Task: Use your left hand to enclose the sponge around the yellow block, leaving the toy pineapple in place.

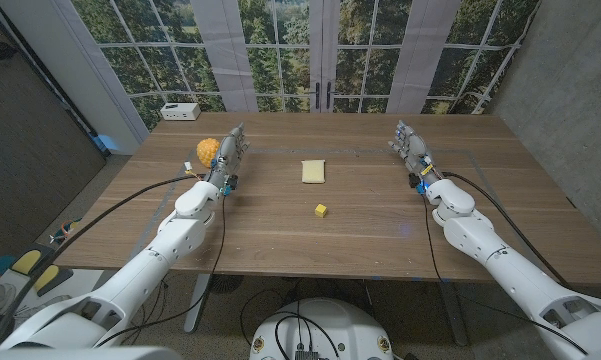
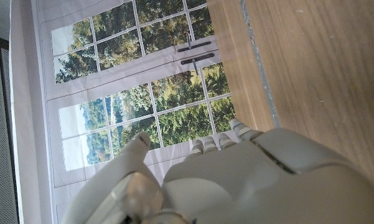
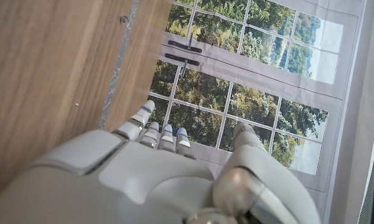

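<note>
Near the worktop's (image 1: 280,225) middle lies the sponge (image 1: 314,171), a pale yellow pad lying flat and unfolded on the wood. At about 6 o'clock from it, a short way nearer the robot and apart from it, sits the block (image 1: 321,210), small, yellow and alone on bare wood. Nothing touches either of them.

Out at 9 o'clock from the sponge, well apart from it, stands the pineapple (image 1: 208,151), orange-yellow, just beside the fingertips of the left robot hand (image 1: 230,155) on their outer side; whether they touch cannot be told. That robot hand holds nothing, its fingers reaching toward 12 o'clock and lying close side by side. In the left wrist view the left robot hand's (image 2: 236,180) pale back shows with the thumb standing a little off from the other fingers, nothing between them.

At 3 o'clock from the sponge, well apart, is the right robot hand (image 1: 412,148), also holding nothing, fingers pointing to 12 o'clock. In the right wrist view the right robot hand (image 3: 168,180) shows its fingers side by side and slightly curled, the thumb set apart from them.

Far back, at 11 o'clock near the worktop's corner, sits a white box (image 1: 181,111). Beyond the far edge hangs a backdrop (image 1: 310,45) printed with windows and trees.
</note>
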Controlling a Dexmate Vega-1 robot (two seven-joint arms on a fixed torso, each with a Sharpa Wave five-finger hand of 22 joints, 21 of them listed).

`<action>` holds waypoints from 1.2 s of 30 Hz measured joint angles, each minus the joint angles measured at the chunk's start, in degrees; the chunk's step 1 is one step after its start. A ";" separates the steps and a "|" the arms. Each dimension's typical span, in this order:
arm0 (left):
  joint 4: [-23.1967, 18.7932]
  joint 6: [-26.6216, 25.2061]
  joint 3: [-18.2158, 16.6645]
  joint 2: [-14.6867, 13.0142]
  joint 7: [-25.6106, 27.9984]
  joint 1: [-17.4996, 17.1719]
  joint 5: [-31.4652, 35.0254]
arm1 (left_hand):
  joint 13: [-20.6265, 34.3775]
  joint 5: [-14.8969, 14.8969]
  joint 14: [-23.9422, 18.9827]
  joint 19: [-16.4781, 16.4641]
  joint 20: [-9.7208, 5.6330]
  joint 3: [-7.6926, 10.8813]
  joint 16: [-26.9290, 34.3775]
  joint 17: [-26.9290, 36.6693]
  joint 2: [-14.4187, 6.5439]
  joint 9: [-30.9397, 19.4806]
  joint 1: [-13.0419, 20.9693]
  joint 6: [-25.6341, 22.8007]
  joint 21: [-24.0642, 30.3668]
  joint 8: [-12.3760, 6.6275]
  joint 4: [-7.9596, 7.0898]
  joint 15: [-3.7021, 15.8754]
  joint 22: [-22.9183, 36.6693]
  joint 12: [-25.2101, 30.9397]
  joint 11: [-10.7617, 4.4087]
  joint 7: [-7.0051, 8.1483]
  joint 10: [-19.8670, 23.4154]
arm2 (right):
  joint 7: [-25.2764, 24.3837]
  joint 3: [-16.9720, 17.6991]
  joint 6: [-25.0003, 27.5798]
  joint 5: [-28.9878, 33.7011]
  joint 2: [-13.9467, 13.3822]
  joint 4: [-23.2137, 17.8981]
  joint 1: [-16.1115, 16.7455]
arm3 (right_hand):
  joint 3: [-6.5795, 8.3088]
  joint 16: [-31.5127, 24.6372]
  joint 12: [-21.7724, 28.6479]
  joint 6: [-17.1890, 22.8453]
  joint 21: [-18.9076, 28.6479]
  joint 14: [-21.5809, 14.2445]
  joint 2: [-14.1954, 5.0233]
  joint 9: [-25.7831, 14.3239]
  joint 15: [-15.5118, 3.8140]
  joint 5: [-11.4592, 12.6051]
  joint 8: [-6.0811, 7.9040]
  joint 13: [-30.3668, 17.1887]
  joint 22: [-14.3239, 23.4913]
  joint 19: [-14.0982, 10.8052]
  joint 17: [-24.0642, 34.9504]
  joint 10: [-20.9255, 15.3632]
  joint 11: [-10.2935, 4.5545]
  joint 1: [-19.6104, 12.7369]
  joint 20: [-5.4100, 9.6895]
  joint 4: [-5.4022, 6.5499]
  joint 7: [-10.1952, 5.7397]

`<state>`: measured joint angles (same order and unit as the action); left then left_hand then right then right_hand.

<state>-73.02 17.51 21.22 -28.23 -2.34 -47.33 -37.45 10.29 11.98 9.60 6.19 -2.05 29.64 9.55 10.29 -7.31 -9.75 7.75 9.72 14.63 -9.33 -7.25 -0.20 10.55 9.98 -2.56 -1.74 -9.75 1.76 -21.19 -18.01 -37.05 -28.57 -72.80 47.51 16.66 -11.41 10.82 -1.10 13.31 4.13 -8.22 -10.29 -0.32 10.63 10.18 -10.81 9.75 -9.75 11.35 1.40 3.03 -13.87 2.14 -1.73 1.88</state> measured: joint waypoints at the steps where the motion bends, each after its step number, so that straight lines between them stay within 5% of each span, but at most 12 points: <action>1: 0.00 0.05 0.00 0.00 -0.04 0.00 0.00 | 0.00 0.29 0.00 0.14 0.13 -0.07 0.00 0.00 0.13 0.00 -0.24 0.00 0.00 0.00 -0.31 0.00 0.00 0.00 0.00 0.00 0.00 | 0.00 0.01 0.00 0.00 0.14 0.34 -0.17 | 0.04 0.00 0.00 -0.14 -0.30 0.00 -0.43 0.00 0.00 0.00 0.00 0.00 0.00 0.00 0.00 0.06 -0.06 0.15 0.00 0.34 -0.14; 7: 1.42 0.28 0.60 0.63 0.03 1.24 0.73 | 0.00 1.04 0.36 -0.08 0.20 -0.96 0.73 -0.21 0.81 0.03 -1.39 0.16 0.00 -1.11 -1.37 0.38 -0.01 1.34 -0.96 1.25 -0.27 | 0.52 0.04 -0.86 0.08 0.46 1.26 -0.65 | -0.13 0.00 0.00 -0.14 -0.90 0.33 -0.56 0.13 0.29 0.00 0.00 0.00 0.00 0.76 0.00 0.26 -0.26 0.28 -0.10 0.64 -0.15; 15: 1.41 -0.67 1.99 -0.72 0.61 2.74 4.63 | 0.00 1.61 0.18 -3.59 1.79 -4.06 1.06 -0.70 4.63 0.01 -0.74 0.09 0.00 -2.14 1.57 0.63 -0.17 2.95 -1.13 4.01 -0.07 | 1.00 0.10 -1.28 0.08 0.77 2.38 -1.09 | -0.19 0.00 0.21 -0.14 -0.90 0.32 0.31 0.17 0.29 0.00 0.01 0.01 0.00 0.98 -0.17 0.22 -0.23 0.65 -0.32 0.58 -0.15; 36: -8.71 -14.10 8.67 -8.46 6.29 8.04 22.30 | -0.02 2.01 0.18 -3.94 1.43 -5.64 0.82 -0.69 8.83 0.02 2.55 0.08 -0.67 -1.89 5.41 0.63 -0.16 2.44 -0.92 3.56 0.14 | 1.52 0.42 -3.15 -0.17 1.44 3.58 -1.14 | -0.36 0.00 0.21 0.07 -1.33 0.07 0.98 0.17 0.53 0.00 0.21 0.02 -0.01 0.95 -0.44 0.03 -0.05 0.89 -0.73 0.41 -0.36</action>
<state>-81.73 3.41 29.89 -36.69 3.95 -39.29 -15.15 10.27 13.99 9.78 2.24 -0.62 24.00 10.37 9.60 1.52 -9.74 10.30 9.80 13.96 -11.23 -1.84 0.43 10.40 12.42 -3.47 1.82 -9.61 3.28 -20.77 -21.16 -37.22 -27.13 -69.22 46.37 16.30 -11.41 11.03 -1.03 11.97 4.20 -7.24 -10.12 0.22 10.63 10.39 -10.80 9.74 -8.80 10.91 1.44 2.98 -12.98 1.41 -1.33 1.52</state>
